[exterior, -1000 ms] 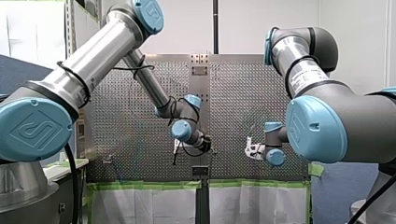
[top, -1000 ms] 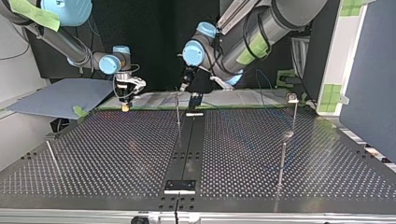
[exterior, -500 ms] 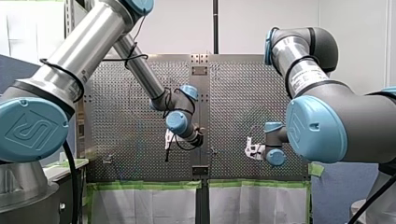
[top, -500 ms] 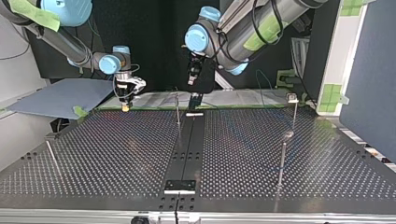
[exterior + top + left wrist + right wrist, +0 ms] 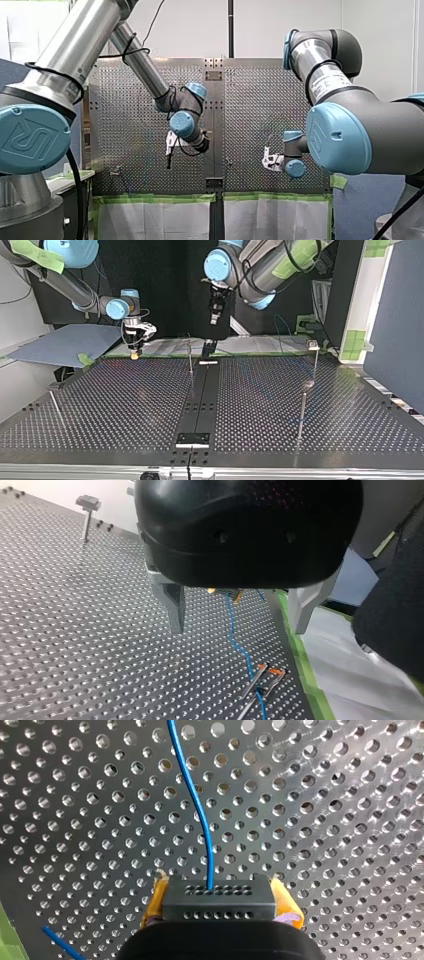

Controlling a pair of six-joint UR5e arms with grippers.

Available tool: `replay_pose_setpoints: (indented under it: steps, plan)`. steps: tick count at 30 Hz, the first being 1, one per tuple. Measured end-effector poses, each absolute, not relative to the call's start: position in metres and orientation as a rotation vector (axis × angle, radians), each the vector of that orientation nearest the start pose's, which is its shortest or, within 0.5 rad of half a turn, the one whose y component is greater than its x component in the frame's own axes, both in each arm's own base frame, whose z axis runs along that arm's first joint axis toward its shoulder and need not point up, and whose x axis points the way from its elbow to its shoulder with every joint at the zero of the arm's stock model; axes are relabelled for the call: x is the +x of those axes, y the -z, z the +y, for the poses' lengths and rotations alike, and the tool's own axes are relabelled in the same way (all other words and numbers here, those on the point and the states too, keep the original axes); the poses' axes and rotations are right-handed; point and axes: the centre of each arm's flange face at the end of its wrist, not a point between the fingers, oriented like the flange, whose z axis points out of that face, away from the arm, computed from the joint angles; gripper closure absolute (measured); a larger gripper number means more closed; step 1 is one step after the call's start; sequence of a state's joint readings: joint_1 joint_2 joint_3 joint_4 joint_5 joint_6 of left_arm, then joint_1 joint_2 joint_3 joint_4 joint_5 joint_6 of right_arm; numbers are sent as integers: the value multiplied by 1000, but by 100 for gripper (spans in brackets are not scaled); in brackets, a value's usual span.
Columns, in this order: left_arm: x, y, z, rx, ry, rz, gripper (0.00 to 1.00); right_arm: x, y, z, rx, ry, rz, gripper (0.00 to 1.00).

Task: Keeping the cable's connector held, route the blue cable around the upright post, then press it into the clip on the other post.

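My right gripper [image 5: 220,892] has its yellow pads shut on a black connector block [image 5: 220,906]. The blue cable [image 5: 196,800] leaves that block and runs over the perforated table. In the top view this gripper [image 5: 134,353] hangs low at the table's far edge, on the left. My left gripper [image 5: 239,622] is open, its metal fingers [image 5: 172,605] wide apart with nothing between them. It hovers above the blue cable [image 5: 234,635], high over the table's far middle in the top view [image 5: 215,316]. A thin upright post [image 5: 190,360] stands below it.
A post with a clip head [image 5: 314,346] stands at the top view's far right, a taller post [image 5: 302,410] nearer the camera, and a leaning rod [image 5: 56,407] at the left. Two thin orange-tipped rods [image 5: 262,672] straddle the cable under my left gripper.
My left arm has lifted, carrying its open gripper up and toward the front view's left. My right arm has stayed still, holding the connector.
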State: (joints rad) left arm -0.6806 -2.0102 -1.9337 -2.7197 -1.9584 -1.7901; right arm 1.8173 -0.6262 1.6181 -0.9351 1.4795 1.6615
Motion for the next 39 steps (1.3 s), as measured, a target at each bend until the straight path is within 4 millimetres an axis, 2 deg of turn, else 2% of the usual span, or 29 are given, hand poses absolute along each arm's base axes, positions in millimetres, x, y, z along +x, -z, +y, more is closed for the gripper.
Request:
replay_pose_setpoints:
  steps: [18, 39]
  plan:
    - [300, -170, -358, 3, 323, 1796, 0, 296, 22, -598, 1463, -1493, -1159, 100]
    - [250, -194, -318, -36, 330, 1682, 0, 294, 22, -600, 1462, -1496, -1157, 100]
